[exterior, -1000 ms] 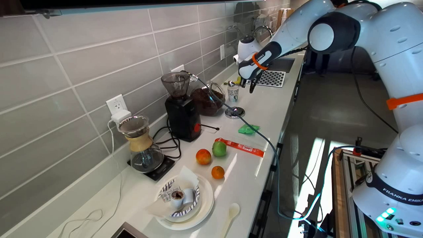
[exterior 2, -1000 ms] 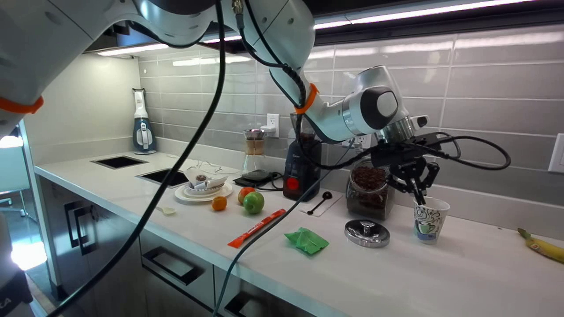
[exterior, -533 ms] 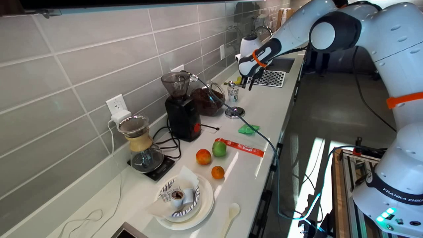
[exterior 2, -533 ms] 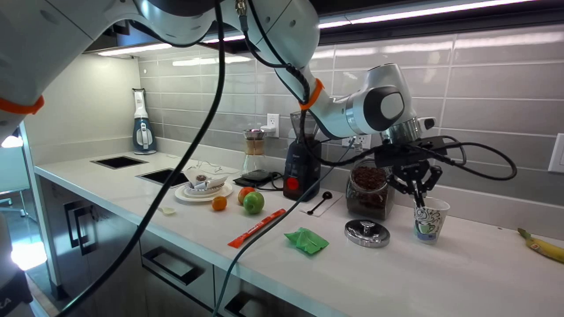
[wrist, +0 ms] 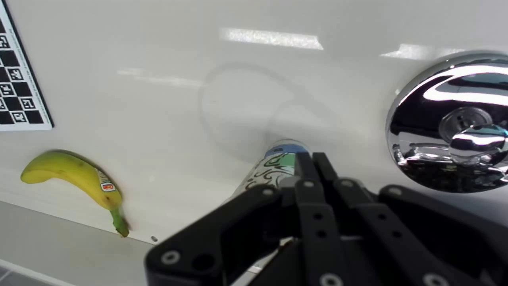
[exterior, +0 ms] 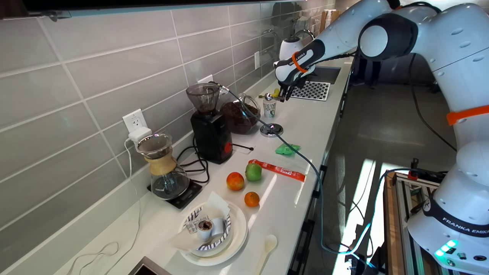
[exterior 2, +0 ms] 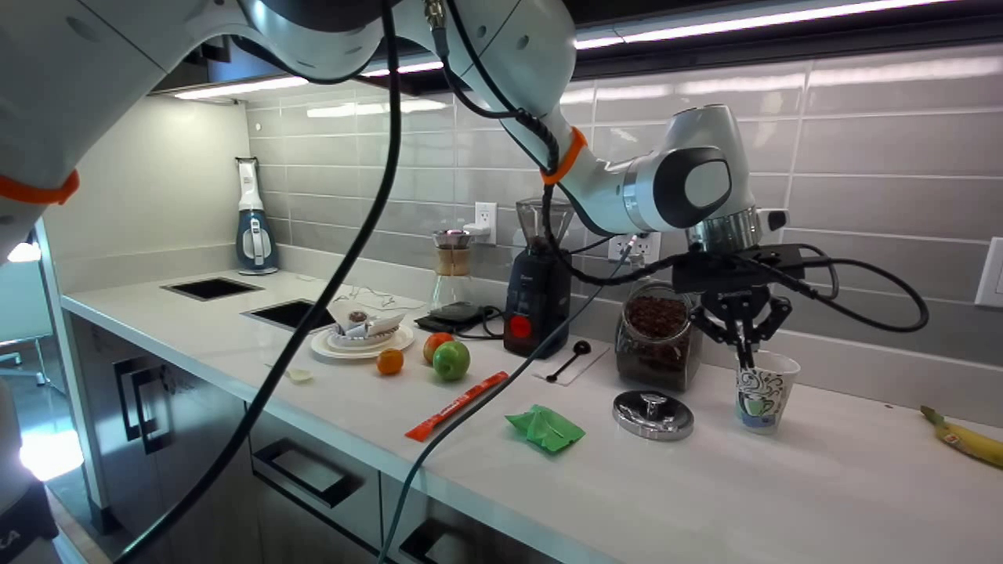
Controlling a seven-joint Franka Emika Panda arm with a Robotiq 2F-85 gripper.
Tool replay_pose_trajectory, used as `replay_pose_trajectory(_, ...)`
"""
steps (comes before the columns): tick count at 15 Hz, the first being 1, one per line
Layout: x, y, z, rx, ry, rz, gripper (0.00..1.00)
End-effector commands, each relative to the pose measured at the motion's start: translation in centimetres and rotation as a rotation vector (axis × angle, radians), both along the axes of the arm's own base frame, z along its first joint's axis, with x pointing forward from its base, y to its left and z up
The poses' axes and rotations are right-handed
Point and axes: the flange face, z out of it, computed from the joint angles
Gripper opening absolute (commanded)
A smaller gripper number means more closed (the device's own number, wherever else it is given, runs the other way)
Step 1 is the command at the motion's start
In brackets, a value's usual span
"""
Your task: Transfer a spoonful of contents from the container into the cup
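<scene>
- The jaws of your black gripper (wrist: pixel 312 157) look pinched on a silver metal spoon (exterior: pixel 268 97).
- Its long axis reaches across to the white patterned paper cup's mouth (exterior 2: pixel 774 363).
- Rolling probably comes next.

We look over a white tabletop (exterior 2: pixel 666 493). Near its wall edge we find a black scale (exterior: pixel 187 198), a grinder (exterior: pixel 212 137), the glass container (exterior 2: pixel 657 356), the patterned cup (exterior 2: pixel 764 392), upright, and a banana (wrist: pixel 81 176). About midway to the front edge we see a plate (exterior: pixel 240 229), an orange (exterior: pixel 251 199), a reddish fruit (exterior: pixel 235 181) beside a green apple (exterior: pixel 253 172), and a lid (exterior 2: pixel 653 415). Closer to that edge lie a red packet (exterior 2: pixel 456 406), a green packet (exterior 2: pixel 546 428) and a pale spoon (exterior: pixel 270 243); one corner holds a blue-and-white appliance (exterior 2: pixel 256 227).
</scene>
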Motion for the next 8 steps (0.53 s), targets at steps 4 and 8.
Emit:
replay_pose_trajectory(4, 0.0, -1.6, 0.2, 0.101, -0.032, -0.003, 0.01)
replay_pose_trajectory(8, -0.4, -2.4, 0.3, 0.166, -0.048, -0.015, 0.01)
